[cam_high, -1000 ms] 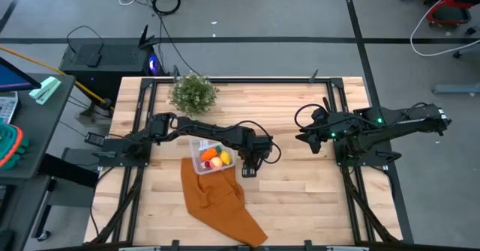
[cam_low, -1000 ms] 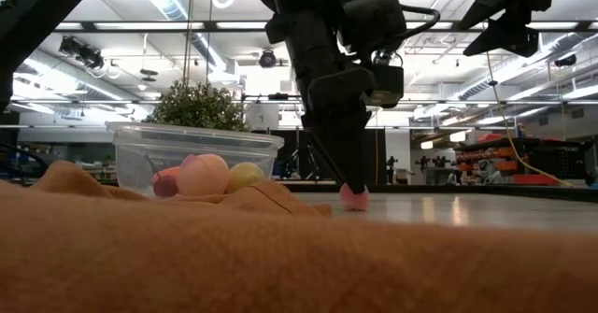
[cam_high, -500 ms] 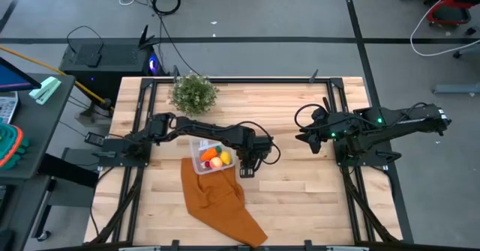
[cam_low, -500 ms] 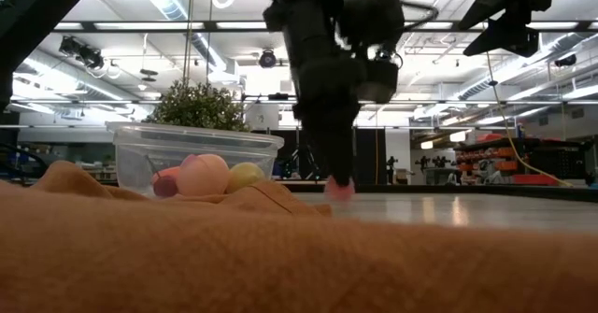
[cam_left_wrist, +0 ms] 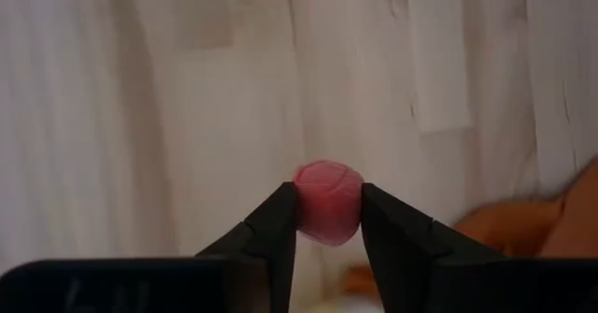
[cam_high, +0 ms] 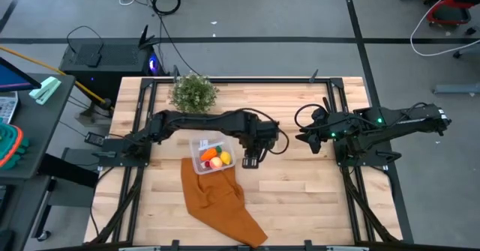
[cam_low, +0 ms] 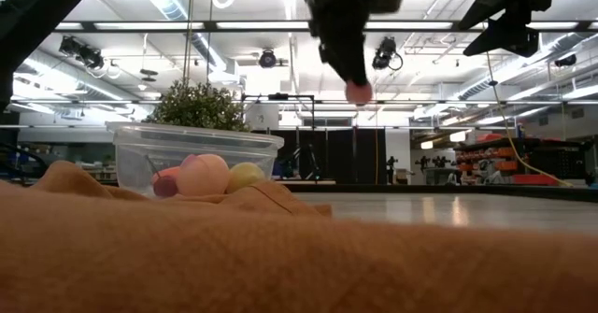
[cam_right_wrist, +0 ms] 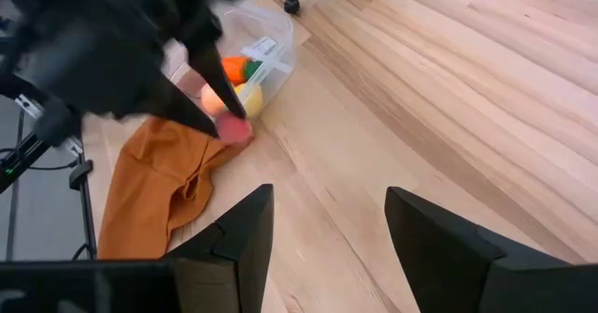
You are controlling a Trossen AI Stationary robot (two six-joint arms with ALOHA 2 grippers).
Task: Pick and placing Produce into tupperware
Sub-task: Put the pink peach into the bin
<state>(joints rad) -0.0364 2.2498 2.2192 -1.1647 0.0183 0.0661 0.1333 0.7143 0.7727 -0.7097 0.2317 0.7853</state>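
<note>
1. Gripping a small pink produce piece (cam_left_wrist: 328, 202), the left tool (cam_left_wrist: 328, 221) hangs above the desk (cam_high: 300, 191), at three o'clock from the tupperware (cam_high: 212, 156).
2. The piece looks light, rounded and slippery; pinching across its middle suits it.
3. The right tool (cam_right_wrist: 327, 221) waits, fingers apart, at the desk's three o'clock edge.

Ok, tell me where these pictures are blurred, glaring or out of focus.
Left wrist view: the pink piece in the left gripper is sharp, the background washed out and soft. Low view: the rust-orange cloth up close is a blur, and ceiling lights glare. Right wrist view: the left arm is blurred.
</note>
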